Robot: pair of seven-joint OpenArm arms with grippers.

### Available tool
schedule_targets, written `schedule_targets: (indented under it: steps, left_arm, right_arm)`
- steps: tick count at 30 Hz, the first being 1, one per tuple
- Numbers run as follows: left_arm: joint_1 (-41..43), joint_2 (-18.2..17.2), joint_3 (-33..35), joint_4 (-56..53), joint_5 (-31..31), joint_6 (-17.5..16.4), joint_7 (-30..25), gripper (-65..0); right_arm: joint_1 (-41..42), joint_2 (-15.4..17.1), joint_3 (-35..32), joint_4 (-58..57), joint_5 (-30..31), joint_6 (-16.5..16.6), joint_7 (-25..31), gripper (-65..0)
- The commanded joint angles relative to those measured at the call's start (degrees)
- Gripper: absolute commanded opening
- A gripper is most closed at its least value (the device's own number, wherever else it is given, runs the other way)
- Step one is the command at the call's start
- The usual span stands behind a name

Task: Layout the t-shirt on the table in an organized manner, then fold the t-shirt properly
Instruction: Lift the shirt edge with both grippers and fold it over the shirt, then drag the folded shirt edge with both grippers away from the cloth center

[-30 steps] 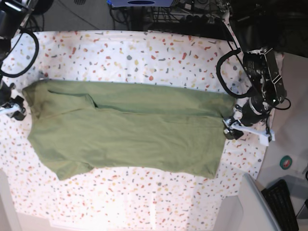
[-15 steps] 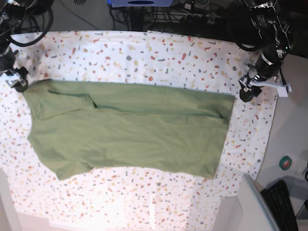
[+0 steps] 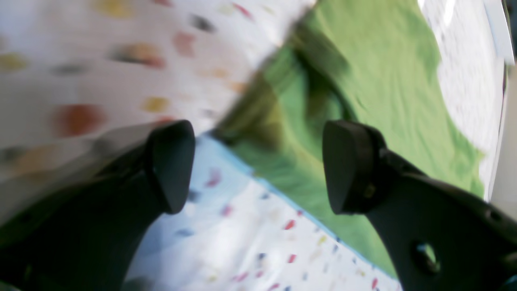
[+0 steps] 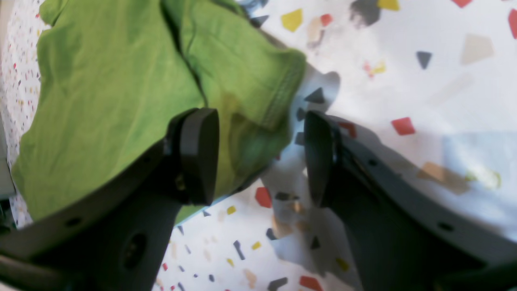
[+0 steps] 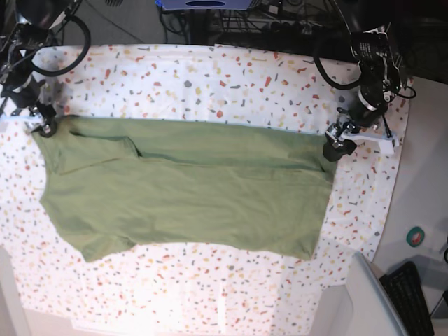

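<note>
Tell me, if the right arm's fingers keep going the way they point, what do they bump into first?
Probably the t-shirt: its hemmed corner lies just ahead of the open right gripper, on the table. Depth is unclear.

A black keyboard point(image 5: 413, 294) lies at the near right corner, beside a pale grey bin point(image 5: 364, 297). A small round green-and-red sticker point(image 5: 416, 236) sits farther right. Cables point(image 5: 245, 21) tangle along the far edge.
</note>
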State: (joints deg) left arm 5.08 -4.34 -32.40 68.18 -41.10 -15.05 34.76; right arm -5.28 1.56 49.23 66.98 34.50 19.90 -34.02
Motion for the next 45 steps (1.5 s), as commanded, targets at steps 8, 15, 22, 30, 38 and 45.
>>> schedule_targets:
  steps: [8, 15, 22, 30, 38, 45]
  left_arm:
    - [-1.61, -0.28, 5.55, -6.78, -0.35, -0.12, -5.62, -23.9]
    - [-2.93, -1.51, 5.55, -10.29, -0.35, -0.12, -5.36, -65.0]
    - [0.06, -2.56, 5.28, -6.25, -0.52, 0.06, -2.46, -65.0]
    - [11.67, -2.65, 5.19, 10.72, -0.52, 0.15, 3.08, -65.0]
    - [19.31, -2.39, 5.19, 15.99, -0.52, 0.15, 2.91, -65.0]
    - [19.31, -2.3, 5.19, 15.91, -0.44, 0.15, 2.99, -65.0]
  right_arm:
    - [2.69, 4.02, -0.31, -7.77, 0.88, 0.8, 1.19, -32.7]
    - [4.44, 7.01, -0.31, -13.93, 0.62, 10.3, 0.92, -54.6]
    - [3.21, 8.42, -0.31, -13.66, 0.62, 10.91, -1.36, -65.0]
    - [-5.75, 8.24, -0.05, -0.12, 0.97, 10.91, -5.23, -65.0]
    - [-11.82, 8.24, 0.13, 3.22, 0.97, 10.91, -5.23, -65.0]
    - [-12.96, 6.74, 0.22, 3.31, 0.88, 10.91, -5.23, -65.0]
